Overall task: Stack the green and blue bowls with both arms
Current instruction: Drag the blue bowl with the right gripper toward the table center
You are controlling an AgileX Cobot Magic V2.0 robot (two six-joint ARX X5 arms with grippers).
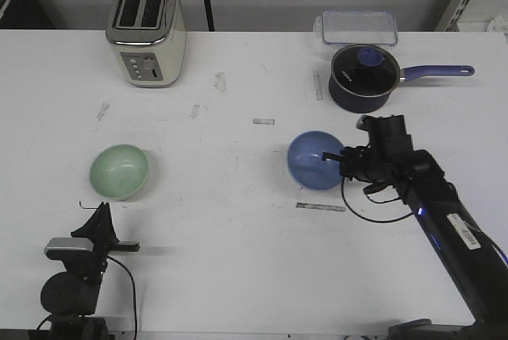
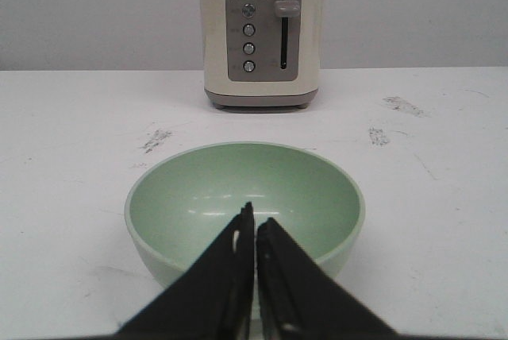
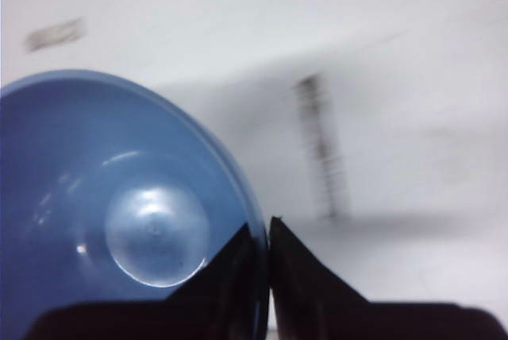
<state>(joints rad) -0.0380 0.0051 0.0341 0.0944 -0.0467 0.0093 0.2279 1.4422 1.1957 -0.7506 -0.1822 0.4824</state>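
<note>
The pale green bowl (image 1: 119,171) sits upright on the white table at the left; it also shows in the left wrist view (image 2: 244,201). My left gripper (image 1: 101,211) is shut and empty, just short of the bowl's near rim, its tips (image 2: 255,222) before the rim. The blue bowl (image 1: 314,160) is right of centre, tilted. My right gripper (image 1: 327,158) is shut on its right rim, one finger inside and one outside; the right wrist view shows the bowl (image 3: 119,205) and the gripper (image 3: 263,227) pinching the rim.
A cream toaster (image 1: 146,30) stands at the back left. A dark navy saucepan (image 1: 365,76) with a purple-blue handle is behind the blue bowl, with a clear lidded box (image 1: 359,28) beyond it. Tape marks (image 1: 320,207) lie on the table.
</note>
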